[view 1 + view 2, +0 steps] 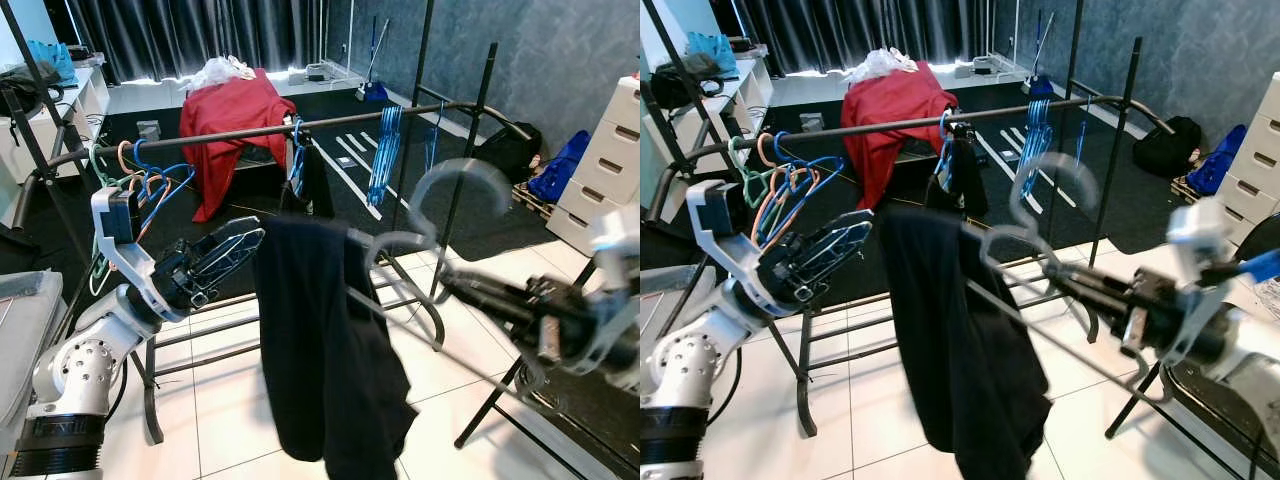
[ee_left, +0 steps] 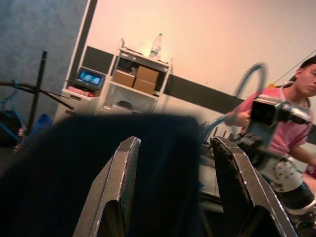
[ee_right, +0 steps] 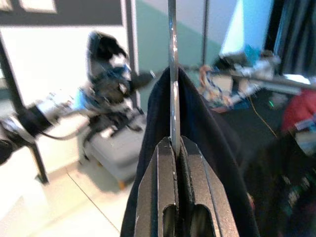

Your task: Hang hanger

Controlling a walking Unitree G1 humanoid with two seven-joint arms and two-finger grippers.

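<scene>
Hanger [image 1: 425,215] of grey plastic, with a dark garment [image 1: 320,350] draped over it, sits in front of the black clothes rail [image 1: 270,130] in the left eye view, its blurred hook raised near the rail but not on it; the right gripper [image 1: 455,285] reaches in from the right and holds the hanger's bar, while the left gripper [image 1: 225,255] points at the garment's left edge with its fingers spread. Several coloured hangers [image 1: 140,180] cluster at the rail's left end, blue hangers [image 1: 385,150] hang further right, and a red cloth [image 1: 235,125] lies over a piece of furniture behind the rail. The right eye view gives the same scene, with white drawers [image 1: 1270,130] at the right edge. In the left wrist view the two black fingers [image 2: 116,187] stand well apart with the dark garment between and behind them, a shelf unit [image 2: 133,89] against the wall, and a person [image 2: 296,113] in a pink shirt to one side. In the right wrist view the fingers [image 3: 163,197] are pressed together on the hanger's thin bar [image 3: 172,74], the garment hanging down both sides of it
</scene>
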